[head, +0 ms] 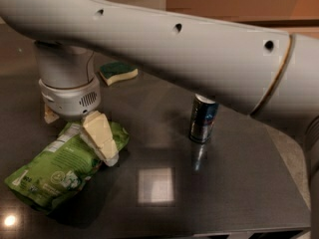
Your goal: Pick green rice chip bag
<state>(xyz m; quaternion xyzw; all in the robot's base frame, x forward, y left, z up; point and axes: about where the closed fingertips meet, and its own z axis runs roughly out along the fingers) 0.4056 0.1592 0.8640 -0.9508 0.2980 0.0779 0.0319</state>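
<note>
The green rice chip bag [55,171] lies flat on the dark table at the front left, its white label panel facing up. My gripper [79,137] hangs from the grey wrist directly above the bag's upper right end. The fingers are spread open: one cream finger [101,139] rests down over the bag's right edge, and the other shows only partly at the left behind the wrist. The bag lies on the table and is not lifted. My large white arm crosses the whole upper part of the view.
A dark blue drink can [203,119] stands upright right of centre. A yellow sponge with a dark green top [117,72] lies at the back. The dark table [234,183] ends at the front and right, with lighter floor beyond.
</note>
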